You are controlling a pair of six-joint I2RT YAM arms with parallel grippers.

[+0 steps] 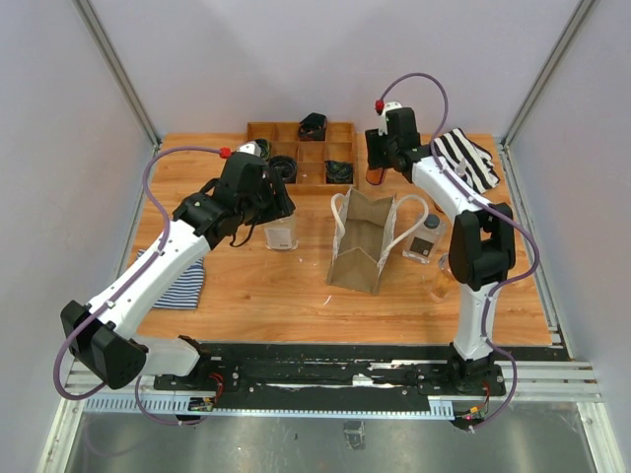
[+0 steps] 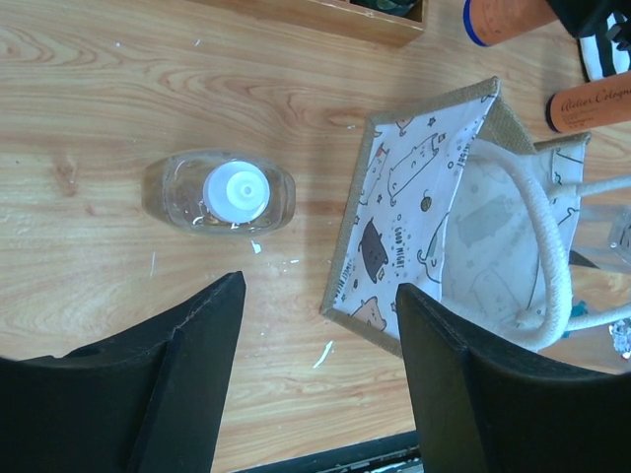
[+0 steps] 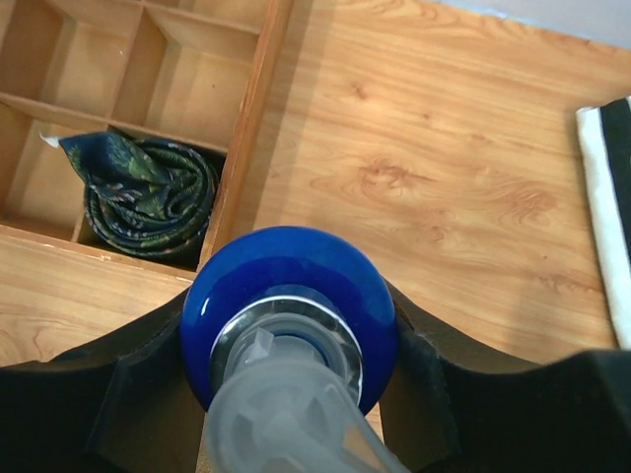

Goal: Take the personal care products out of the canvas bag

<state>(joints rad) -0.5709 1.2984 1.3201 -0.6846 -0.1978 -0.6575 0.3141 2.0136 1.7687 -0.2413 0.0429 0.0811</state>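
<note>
The canvas bag [image 1: 363, 242] stands open in the middle of the table; its printed lining shows in the left wrist view [image 2: 434, 197]. A clear bottle with a white cap [image 2: 235, 192] stands upright left of the bag [image 1: 281, 234]. My left gripper [image 2: 320, 379] is open and empty above the table, just near of that bottle and beside the bag's left corner [image 1: 268, 209]. My right gripper [image 3: 291, 330] is shut on the orange bottle with the blue pump [image 3: 291, 296], beside the tray's right end [image 1: 380, 160]. A clear grey-capped bottle [image 1: 424, 236] stands right of the bag. An orange bottle [image 2: 590, 106] stands behind and right of the bag.
A brown wooden compartment tray [image 1: 258, 128] with dark rolled items [image 3: 148, 202] stands at the back. Striped cloths lie at the back right [image 1: 471, 158] and the near left [image 1: 182, 284]. A pale bottle [image 1: 440, 279] is partly hidden by the right arm.
</note>
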